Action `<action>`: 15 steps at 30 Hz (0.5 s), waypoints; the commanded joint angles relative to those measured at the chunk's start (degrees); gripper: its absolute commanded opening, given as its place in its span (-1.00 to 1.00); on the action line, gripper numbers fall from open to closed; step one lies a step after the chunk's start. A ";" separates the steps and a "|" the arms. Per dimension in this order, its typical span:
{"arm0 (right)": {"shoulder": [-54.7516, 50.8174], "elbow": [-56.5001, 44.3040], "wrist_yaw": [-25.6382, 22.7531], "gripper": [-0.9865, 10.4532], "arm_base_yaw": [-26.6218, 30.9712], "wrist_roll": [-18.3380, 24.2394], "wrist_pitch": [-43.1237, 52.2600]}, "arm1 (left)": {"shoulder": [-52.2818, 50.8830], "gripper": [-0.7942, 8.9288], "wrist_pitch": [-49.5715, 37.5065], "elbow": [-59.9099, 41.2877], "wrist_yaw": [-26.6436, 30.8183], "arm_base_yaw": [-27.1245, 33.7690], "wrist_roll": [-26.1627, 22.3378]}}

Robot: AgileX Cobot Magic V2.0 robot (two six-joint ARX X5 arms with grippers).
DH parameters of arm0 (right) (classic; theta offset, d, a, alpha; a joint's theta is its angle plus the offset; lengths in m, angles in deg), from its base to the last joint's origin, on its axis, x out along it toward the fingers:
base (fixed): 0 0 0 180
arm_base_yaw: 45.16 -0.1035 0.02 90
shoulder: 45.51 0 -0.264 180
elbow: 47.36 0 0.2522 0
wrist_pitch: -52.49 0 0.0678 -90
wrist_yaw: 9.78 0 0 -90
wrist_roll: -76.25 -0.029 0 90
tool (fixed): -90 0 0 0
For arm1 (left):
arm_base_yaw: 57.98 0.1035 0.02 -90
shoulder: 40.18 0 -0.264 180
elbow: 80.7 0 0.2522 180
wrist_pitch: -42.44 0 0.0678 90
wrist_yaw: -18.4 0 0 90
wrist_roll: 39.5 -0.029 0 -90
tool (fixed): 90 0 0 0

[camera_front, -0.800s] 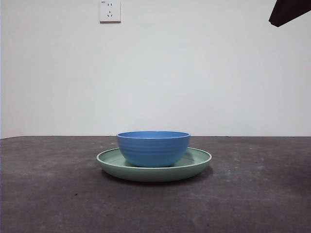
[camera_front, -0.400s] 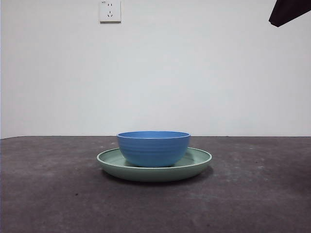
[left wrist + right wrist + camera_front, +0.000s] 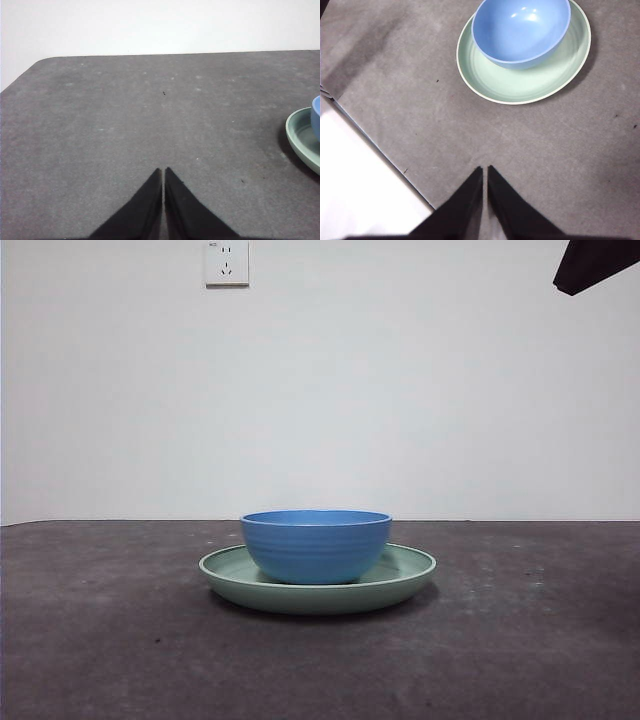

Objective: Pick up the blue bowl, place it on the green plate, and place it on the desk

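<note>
The blue bowl [image 3: 316, 545] stands upright and empty inside the green plate [image 3: 405, 576], which rests on the desk [image 3: 120, 640]. In the right wrist view the blue bowl [image 3: 521, 31] sits toward one side of the green plate [image 3: 505, 82], well away from my right gripper [image 3: 484, 170], which is shut and empty above the bare desk [image 3: 560, 150]. My left gripper [image 3: 163, 171] is shut and empty too, over bare desk [image 3: 125, 115], with the green plate's rim [image 3: 300, 137] and a sliver of the blue bowl [image 3: 316, 116] off at the picture's edge.
A black arm tip [image 3: 592, 262] shows at the top right corner of the front view. A white wall socket [image 3: 226, 262] is on the wall behind. The desk's edge [image 3: 380, 150] runs close to my right gripper, with a white surface beyond it.
</note>
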 commanded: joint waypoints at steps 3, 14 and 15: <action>0.39 0.90 -0.02 -0.81 -0.35 0.63 0.22 | -0.09 -0.82 0.42 -1.20 0.13 0.13 0.44; 0.13 0.90 -0.11 -0.81 0.00 0.72 0.17 | -0.09 -0.82 0.42 -1.20 0.13 0.13 0.46; -0.50 0.90 -0.68 -0.81 0.87 3.04 0.28 | -0.09 -0.82 0.42 -1.20 0.13 0.13 0.44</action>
